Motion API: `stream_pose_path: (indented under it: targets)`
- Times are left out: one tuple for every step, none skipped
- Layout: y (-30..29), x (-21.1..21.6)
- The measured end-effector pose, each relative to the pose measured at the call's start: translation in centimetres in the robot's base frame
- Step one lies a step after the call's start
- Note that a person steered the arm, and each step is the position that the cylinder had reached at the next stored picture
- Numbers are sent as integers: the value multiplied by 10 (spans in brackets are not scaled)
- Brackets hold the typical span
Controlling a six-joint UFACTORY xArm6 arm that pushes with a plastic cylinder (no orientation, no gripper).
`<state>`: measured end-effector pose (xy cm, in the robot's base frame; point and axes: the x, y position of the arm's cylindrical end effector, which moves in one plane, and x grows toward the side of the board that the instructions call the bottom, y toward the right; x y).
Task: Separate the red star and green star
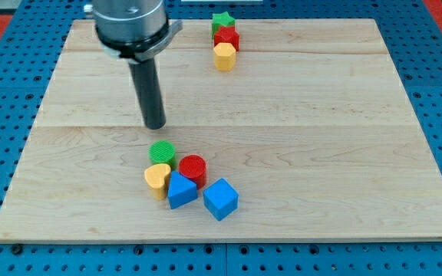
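The green star (222,21) sits near the board's top edge, about midway along it. The red star (226,37) lies directly below it and touches it. A yellow hexagon block (224,56) touches the red star from below, so the three form a short column. My tip (155,125) rests on the board left of centre, well below and to the left of the stars. It is a short way above the green cylinder and touches no block.
A cluster lies below my tip: a green cylinder (162,152), a red cylinder (192,169), a yellow heart (156,180), a blue triangular block (180,190) and a blue cube (220,198). The wooden board (344,153) lies on a blue pegboard.
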<state>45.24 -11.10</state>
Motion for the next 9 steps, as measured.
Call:
stream_pose_path:
  targets:
    - [-11,32]
    - [-5,39]
    - [4,47]
    - [15,0]
    - [88,-31]
    - [116,-70]
    - [123,-118]
    - [123,-156]
    - [123,-173]
